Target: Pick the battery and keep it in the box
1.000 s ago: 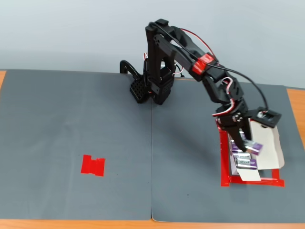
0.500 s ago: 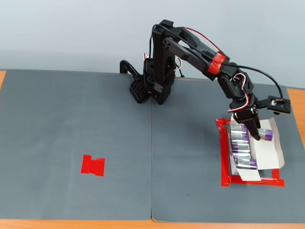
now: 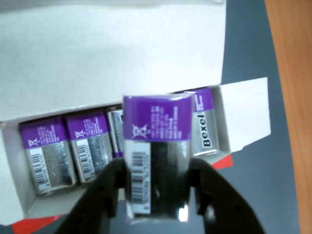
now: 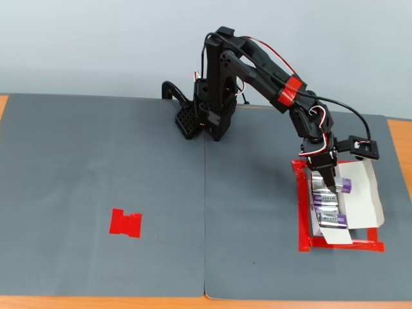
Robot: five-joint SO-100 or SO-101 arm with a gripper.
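So the surface is 2 dark gray mats [image 4: 103, 193] laid side by side, with the seam [image 4: 205, 212] running down the middle in the fixed view. Orange-brown wooden table [image 4: 400, 148] peeks out at the right edge and along the bottom. There's a small red tape patch [image 4: 125, 223] on the left mat, well apart from a red tape outline [image 4: 341, 245] on the right mat. Plain pale blue-gray wall [image 4: 96, 45] behind.

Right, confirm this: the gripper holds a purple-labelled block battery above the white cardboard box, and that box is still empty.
Not empty. The wrist view shows the white cardboard box already holding a row of purple-labelled batteries. The gripper does hold a purple-labelled block battery above it.
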